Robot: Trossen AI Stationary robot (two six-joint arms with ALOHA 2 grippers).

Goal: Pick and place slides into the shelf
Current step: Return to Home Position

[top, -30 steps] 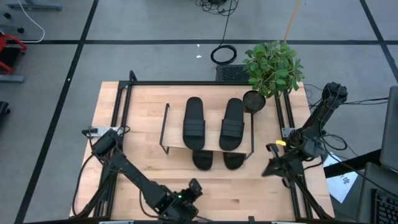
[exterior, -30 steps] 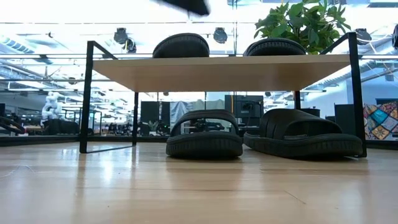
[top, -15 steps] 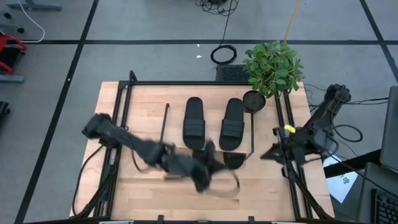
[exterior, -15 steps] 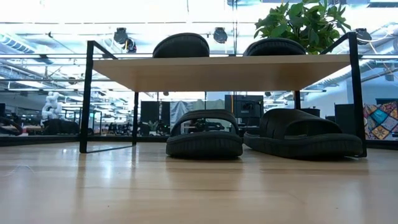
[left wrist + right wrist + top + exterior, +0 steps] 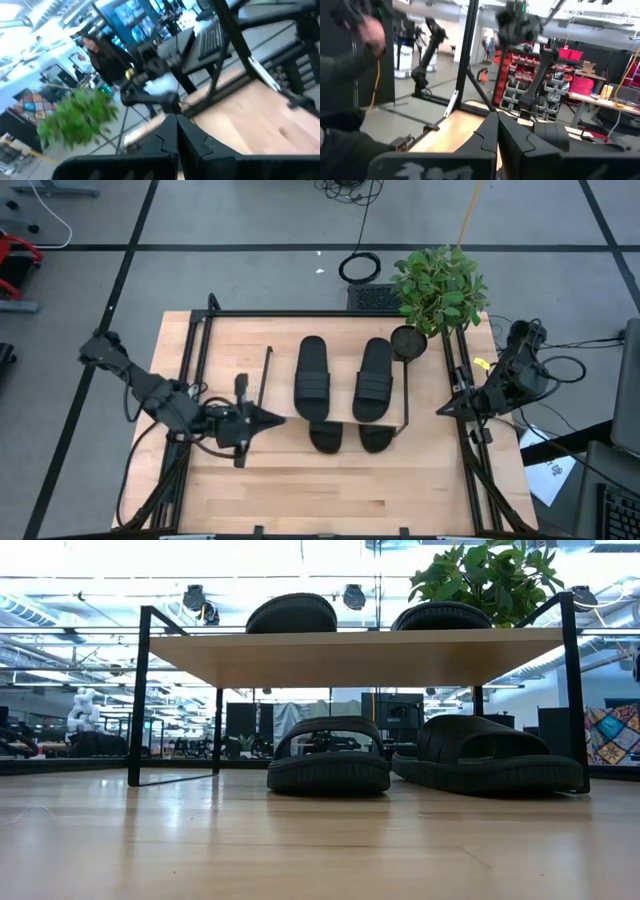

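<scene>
The shelf (image 5: 341, 385) stands mid-table; its light top board (image 5: 360, 656) rests on a thin black frame. Two black slides (image 5: 312, 375) (image 5: 374, 378) lie side by side, soles down, on the top board. Two more slides (image 5: 328, 755) (image 5: 487, 753) rest on the tabletop under it, their ends (image 5: 325, 438) (image 5: 375, 439) poking out at the near side. My left gripper (image 5: 272, 418) is shut and empty, left of the shelf's near corner, pointing right. My right gripper (image 5: 440, 412) is shut and empty, right of the shelf, by the table's right rail.
A potted plant (image 5: 438, 286) stands at the table's far right corner, its dark pot (image 5: 408, 341) close to the shelf's right post. Black rails run along both table sides. Bare wood lies near the front edge (image 5: 330, 500). A person (image 5: 102, 57) shows beyond the table.
My left arm has swung fast from the table's near edge, past the front of the shelf, toward the left and far side; its gripper now points right beside the shelf. My right gripper has moved a little toward the far edge. The slides and shelf have stayed put.
</scene>
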